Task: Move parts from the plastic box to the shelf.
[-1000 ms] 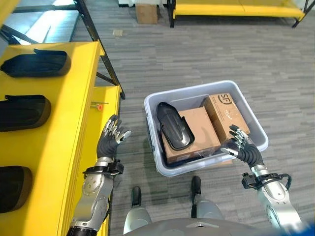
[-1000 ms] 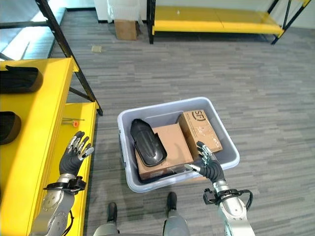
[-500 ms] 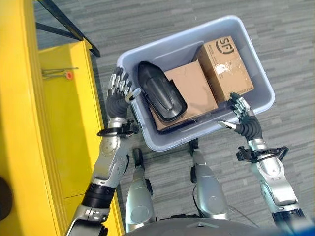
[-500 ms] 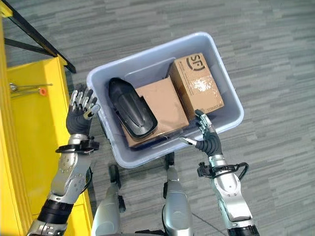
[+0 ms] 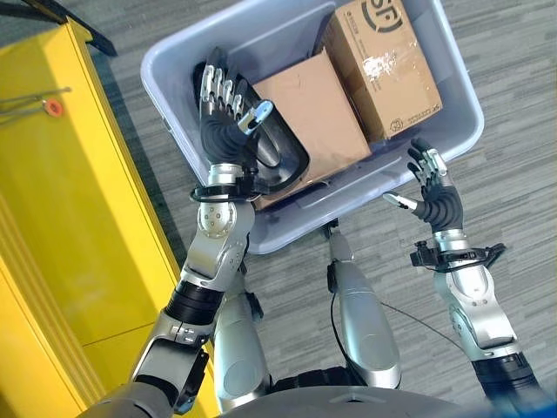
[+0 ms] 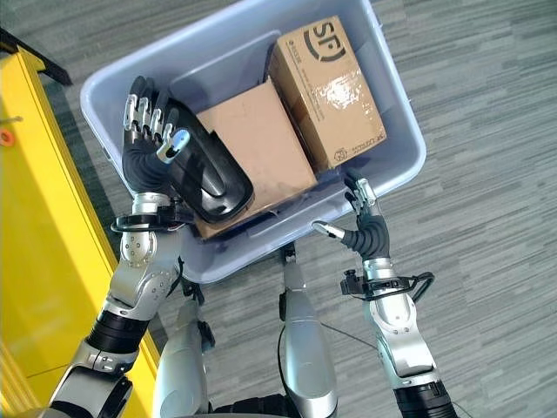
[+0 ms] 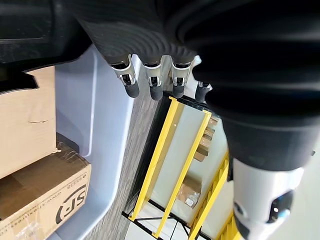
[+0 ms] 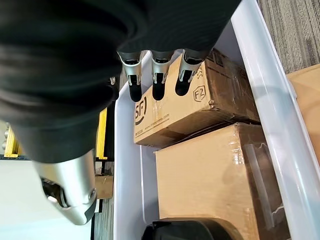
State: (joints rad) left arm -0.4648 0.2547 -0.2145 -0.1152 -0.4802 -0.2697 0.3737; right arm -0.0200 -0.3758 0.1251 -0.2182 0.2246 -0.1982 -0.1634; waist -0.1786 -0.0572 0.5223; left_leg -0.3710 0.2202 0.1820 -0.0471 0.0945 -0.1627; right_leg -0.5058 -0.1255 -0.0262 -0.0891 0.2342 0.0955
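A pale grey plastic box [image 5: 174,87] sits on the grey striped floor [image 5: 513,104] directly in front of the robot, and it holds three things: a black moulded part [image 6: 213,178] lying at the box's left side, a plain cardboard box [image 5: 318,109] beside it in the middle, and a second, printed and taped cardboard box [image 5: 387,65] at the right, tilted against the far wall of the box. The black part rests partly on top of the plain cardboard box and against the left wall. The left robot hand [image 5: 228,117] is raised over the left side of the plastic box, above the black part, with its fingers [image 7: 152,87] straight and spread and the thumb apart; it is released and grasps nothing, though whether it touches the part cannot be told. The right robot hand [image 5: 432,187] is just outside the near right wall of the plastic box, fingers extended upward and thumb pointing toward the box wall, likewise released and holding nothing; its wrist view looks along the fingers [image 8: 156,80] into the box at the two cardboard boxes and the edge of the black part. The yellow shelf [image 5: 61,218] stands to the robot's left, next to the plastic box, with a small orange-tipped item [image 5: 52,106] lying on its surface.
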